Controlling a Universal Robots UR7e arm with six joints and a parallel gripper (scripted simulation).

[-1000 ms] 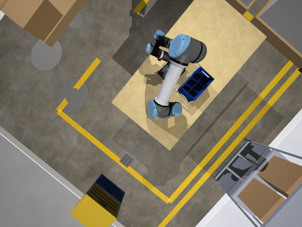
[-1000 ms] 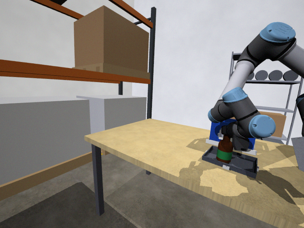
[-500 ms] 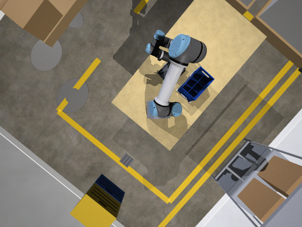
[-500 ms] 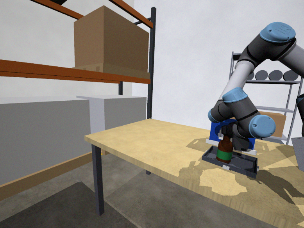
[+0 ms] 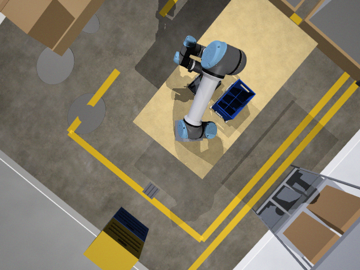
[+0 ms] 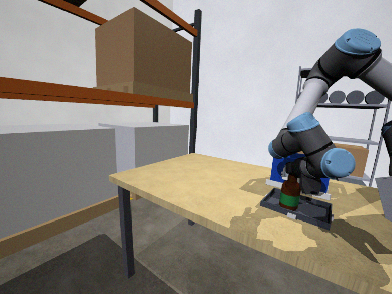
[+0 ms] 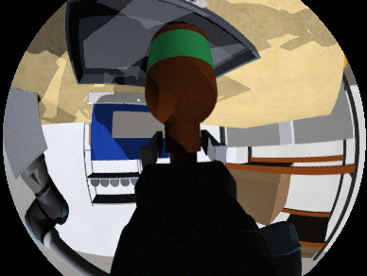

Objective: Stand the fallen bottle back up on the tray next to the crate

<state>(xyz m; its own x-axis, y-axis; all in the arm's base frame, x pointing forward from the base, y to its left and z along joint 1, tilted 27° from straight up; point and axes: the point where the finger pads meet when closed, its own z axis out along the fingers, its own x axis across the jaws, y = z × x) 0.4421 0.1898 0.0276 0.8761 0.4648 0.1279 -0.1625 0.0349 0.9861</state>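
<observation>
A brown bottle with a green label band stands upright at the left end of the dark grey tray. My gripper is open. Its fingers stand on either side of the bottle's neck, with gaps showing, and do not clamp it. In the top-down view the arm hides the bottle and the gripper, and only a corner of the tray shows. The blue crate stands just behind the tray.
The wooden table carries the tray, the crate and the arm's base. A grey object stands at the right edge of the table. Shelving with cardboard boxes stands beyond the table.
</observation>
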